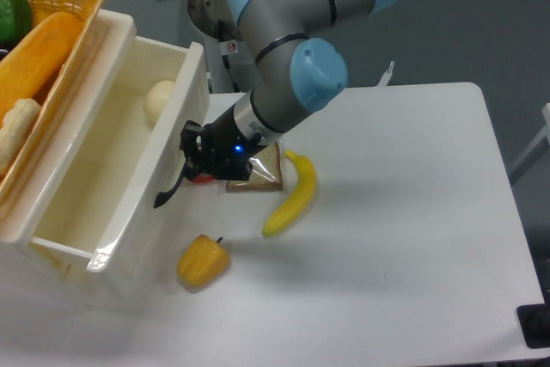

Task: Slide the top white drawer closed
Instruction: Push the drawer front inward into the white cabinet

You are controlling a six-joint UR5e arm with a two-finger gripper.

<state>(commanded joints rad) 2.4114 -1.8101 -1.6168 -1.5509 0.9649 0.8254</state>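
Top white drawer (103, 169): pulled out at the left, a pale round item seen inside.
Gripper (191, 154): pressed against the drawer front by the black handle (168, 190); jaw spacing cannot be told.
Table (404, 238): banana (293, 194) and yellow pepper (203, 261) lying right of the drawer.
Yellow wicker basket (60, 6): far left.

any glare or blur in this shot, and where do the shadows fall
Fixed camera view: glare glints on the top white drawer at its glossy front corner; the banana looks slightly soft, casting a faint shadow to its right on the table; the gripper is dark, its fingers hard to make out against the drawer front.
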